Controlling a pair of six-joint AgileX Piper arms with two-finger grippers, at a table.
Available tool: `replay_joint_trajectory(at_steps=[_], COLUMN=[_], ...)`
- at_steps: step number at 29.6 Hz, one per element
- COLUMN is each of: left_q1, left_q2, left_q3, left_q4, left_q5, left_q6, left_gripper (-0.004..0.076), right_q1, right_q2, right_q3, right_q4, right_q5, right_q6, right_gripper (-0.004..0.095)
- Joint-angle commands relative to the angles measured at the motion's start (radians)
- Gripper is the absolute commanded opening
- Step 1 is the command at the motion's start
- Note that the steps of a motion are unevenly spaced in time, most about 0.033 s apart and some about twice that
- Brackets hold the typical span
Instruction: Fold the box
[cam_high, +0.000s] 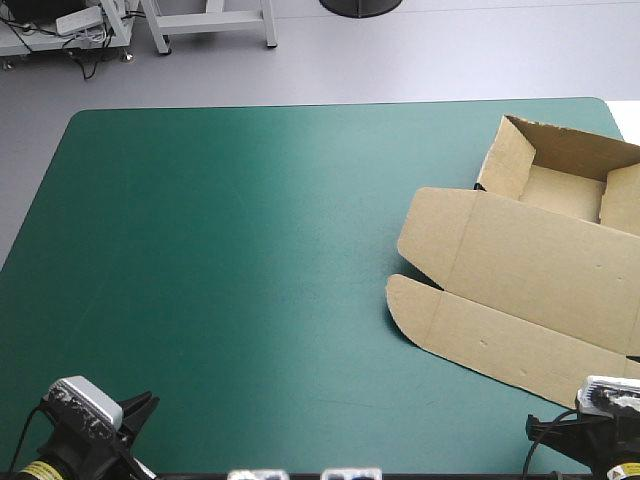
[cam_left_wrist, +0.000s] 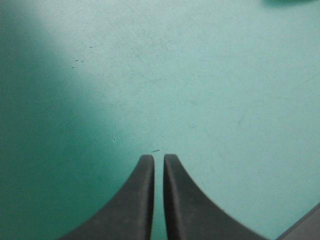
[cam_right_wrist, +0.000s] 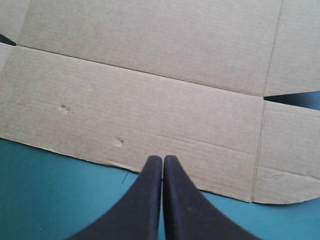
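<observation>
— Since the job is folding, where does the box (cam_high: 530, 290) lie?
— On the right side of the high view, on the teal-green tabletop (cam_high: 250, 250). Its tray end, walls raised, sits at the upper right. The lid panel and front flap lie flat, running toward the lower right.
— And the arms?
— At the lower left, the left tool (cam_left_wrist: 159, 157) is clenched on nothing over bare tabletop, well apart from the box. At the lower right, the right tool (cam_right_wrist: 162, 159) is also clenched and empty, its tips at the flap's near edge. They do not touch the board.
— Which step is this?
— I judge the tray formed and the 2 arms between moves, with only the lid lying flat.
— What does the next move call for?
— Probably the right tool parting its fingers to pinch that near edge. Thin board lying flat gives little purchase, so the left tool may need to steady the tray.
</observation>
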Motion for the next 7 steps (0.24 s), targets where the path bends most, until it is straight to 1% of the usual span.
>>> replay_joint_trajectory(at_steps=[1, 7], left_q1=[-0.006, -0.006], left_q2=[0.015, 0.015], left_q3=[-0.024, -0.024], left_q4=[-0.013, -0.019], left_q5=[-0.07, -0.064], left_q6=[-0.014, -0.014], left_gripper=[0.0044, 0.0044], right_q1=[0.002, 0.002], right_q2=[0.013, 0.013], right_q3=[-0.022, -0.022], right_q4=[-0.005, 0.002], right_q5=[-0.065, -0.065], right_q6=[0.0, 0.002], right_gripper=[-0.0001, -0.0001])
